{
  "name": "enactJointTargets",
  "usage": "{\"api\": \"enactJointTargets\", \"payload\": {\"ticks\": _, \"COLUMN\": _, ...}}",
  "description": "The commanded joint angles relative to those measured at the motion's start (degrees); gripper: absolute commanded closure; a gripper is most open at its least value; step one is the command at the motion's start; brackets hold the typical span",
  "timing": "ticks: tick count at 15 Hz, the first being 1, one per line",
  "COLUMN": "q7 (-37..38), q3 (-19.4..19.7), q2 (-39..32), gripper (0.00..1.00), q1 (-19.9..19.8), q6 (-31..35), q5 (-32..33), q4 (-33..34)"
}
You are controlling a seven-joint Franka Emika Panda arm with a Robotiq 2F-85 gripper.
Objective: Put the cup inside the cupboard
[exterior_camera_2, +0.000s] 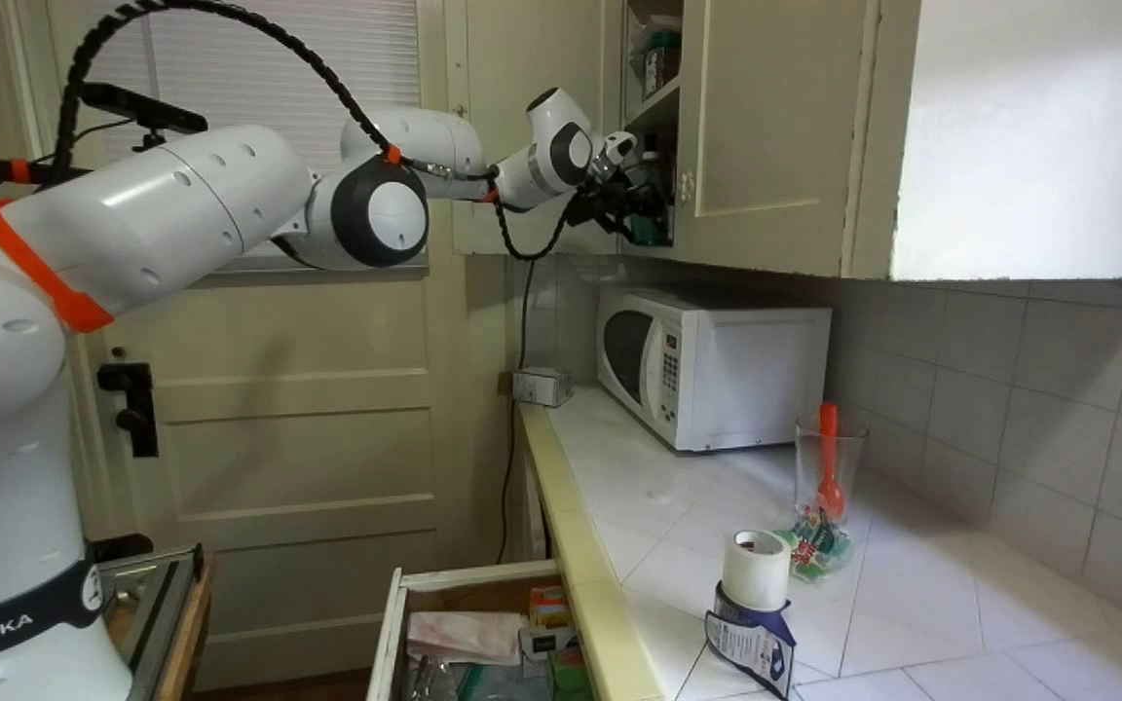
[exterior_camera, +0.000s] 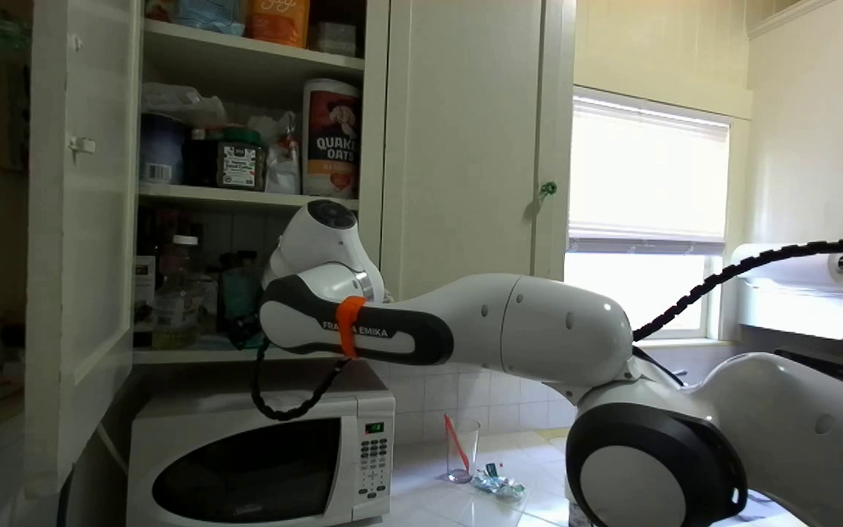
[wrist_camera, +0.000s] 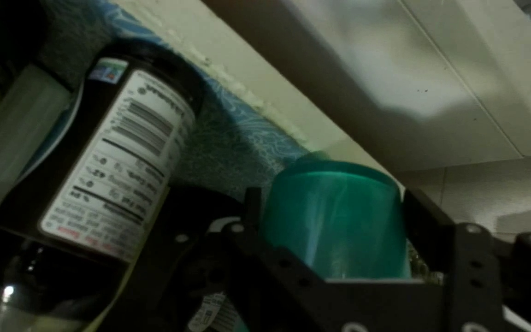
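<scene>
Robot claw (wrist_camera: 332,207) seems to pinch the teal cup (wrist_camera: 334,223), one finger on each side; the cup is at the front lip of the shelf (wrist_camera: 265,87), which runs toward 11 o'clock in the wrist view; a dark bottle (wrist_camera: 118,161) sits at 9 o'clock from it; in an exterior view, the cupboard (exterior_camera: 377,110) has its door (exterior_camera: 99,241) wide at 9 o'clock; I think most of the job is done; what is left: set it in, let go, back out; I can't tell if the cup touches the shelf; the claw hides the cup's near end; the claw is too dark in both exterior views.
</scene>
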State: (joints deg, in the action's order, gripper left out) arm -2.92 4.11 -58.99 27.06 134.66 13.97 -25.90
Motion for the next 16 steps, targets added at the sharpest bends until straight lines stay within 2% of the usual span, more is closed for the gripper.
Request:
{"api": "enactJointTargets", "payload": {"ticks": 1, "q7": -1.37, "q3": -0.2, "q2": -0.38, "gripper": 0.49, "q1": -0.23, "q6": 2.23, "q5": 0.08, "q4": 0.14}}
{"api": "enactJointTargets", "payload": {"ticks": 9, "q7": -0.38, "q3": 0.64, "q2": -1.0, "gripper": 0.49, "q1": -0.89, "q6": 3.13, "q5": 0.39, "q4": 0.47}}
{"api": "enactJointTargets", "payload": {"ticks": 11, "q7": -0.98, "q3": 0.24, "q2": -0.22, "gripper": 0.49, "q1": -0.79, "q6": 1.31, "q5": 0.03, "q4": 0.02}}
{"api": "enactJointTargets", "payload": {"ticks": 12, "q7": -0.99, "q3": 0.24, "q2": -0.26, "gripper": 0.24, "q1": -0.81, "q6": 1.29, "q5": 0.02, "q4": 0.05}}
{"api": "enactJointTargets", "payload": {"ticks": 14, "q7": -0.98, "q3": 0.23, "q2": -0.25, "gripper": 0.24, "q1": -0.79, "q6": 1.3, "q5": 0.02, "q4": 0.04}}
{"api": "enactJointTargets", "payload": {"ticks": 15, "q7": -0.45, "q3": 0.7, "q2": -0.42, "gripper": 0.49, "q1": -0.55, "q6": 1.29, "q5": 0.43, "q4": 0.06}}
{"api": "enactJointTargets", "payload": {"ticks": 16, "q7": -0.23, "q3": 0.5, "q2": -0.71, "gripper": 0.49, "q1": -0.59, "q6": 1.72, "q5": 0.21, "q4": 0.13}}
